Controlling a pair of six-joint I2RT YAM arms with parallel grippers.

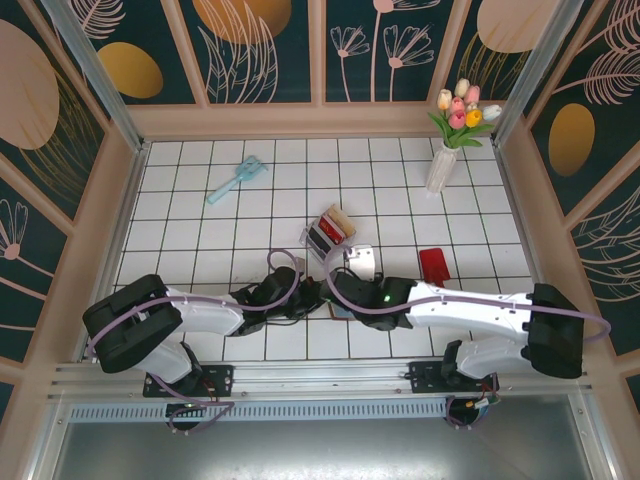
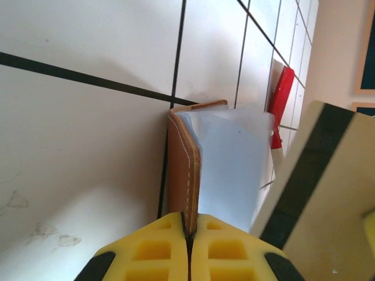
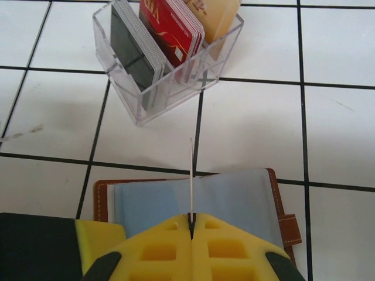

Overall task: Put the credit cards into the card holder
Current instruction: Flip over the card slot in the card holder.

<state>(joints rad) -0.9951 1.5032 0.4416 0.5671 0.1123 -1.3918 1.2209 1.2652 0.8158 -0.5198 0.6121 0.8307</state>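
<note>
My left gripper is pinched tight on the brown cover of the card holder. The holder lies open on the tiled table just in front of the arms, with its pale plastic sleeves facing up. My right gripper is closed on one card, held edge-on, so I see it as a thin pale line poised over the sleeves. The other cards stand in the clear tray just beyond. To seat it well, I'd aim the card's leading edge at a sleeve mouth and slide in slowly, parallel to the pocket. The left grip should stay firm so the holder can't skid. I can't tell which pocket is free.
</note>
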